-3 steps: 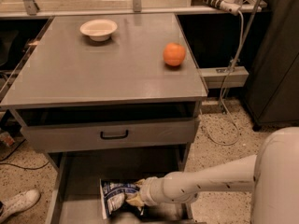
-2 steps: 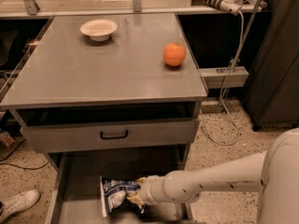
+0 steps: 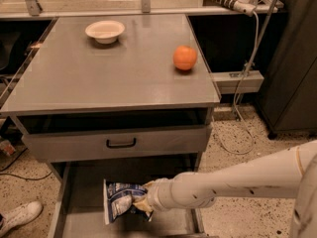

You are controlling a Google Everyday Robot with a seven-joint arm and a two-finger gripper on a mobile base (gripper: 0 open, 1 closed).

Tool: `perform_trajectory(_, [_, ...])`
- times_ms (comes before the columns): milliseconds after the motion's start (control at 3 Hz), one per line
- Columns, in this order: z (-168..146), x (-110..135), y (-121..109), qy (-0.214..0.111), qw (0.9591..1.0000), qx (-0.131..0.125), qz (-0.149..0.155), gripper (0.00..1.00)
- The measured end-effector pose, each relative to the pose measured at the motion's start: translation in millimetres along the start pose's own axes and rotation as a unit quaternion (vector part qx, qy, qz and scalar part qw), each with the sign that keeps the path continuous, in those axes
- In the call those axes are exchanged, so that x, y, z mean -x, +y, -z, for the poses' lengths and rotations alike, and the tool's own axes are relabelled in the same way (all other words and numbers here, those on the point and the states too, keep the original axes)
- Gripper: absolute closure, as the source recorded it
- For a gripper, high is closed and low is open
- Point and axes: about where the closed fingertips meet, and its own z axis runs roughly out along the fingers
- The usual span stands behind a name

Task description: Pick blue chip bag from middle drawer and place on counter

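The blue chip bag [image 3: 119, 205] stands on edge right at the tip of the gripper [image 3: 142, 205], on the side away from the arm [image 3: 223, 185], its crumpled foil touching the yellowish tips. Both are low inside the open middle drawer [image 3: 81, 217], and the bare grey floor of the drawer stretches beyond the bag, further from the gripper.

Against the frame of a second ago we find little changed. The bag and the gripper sit a touch higher in view, moved together, and the arm reaches in along nearly the same line. The orange [image 3: 184, 57] and the white bowl [image 3: 105, 31] have not shifted.

The gripper is clamped on the edge of the bag nearest to it, parted only as far as the pinched foil allows, and it touches nothing else that we can make out.

Just above the gripper runs the closed drawer front [image 3: 163, 143] with its black handle. Well above that lies the counter [image 3: 109, 78], where the orange rests up beyond the gripper and the bowl lies further off, toward the far edge.
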Motion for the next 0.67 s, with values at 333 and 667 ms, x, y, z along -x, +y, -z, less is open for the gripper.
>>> perform_trajectory(333, [30.5, 27.6, 1.8, 0.012, 0.9998, -0.014, 0.01, 1.0])
perform_trajectory(667, [40.3, 42.0, -2.9, 0.004, 0.9994, -0.026, 0.023, 1.0])
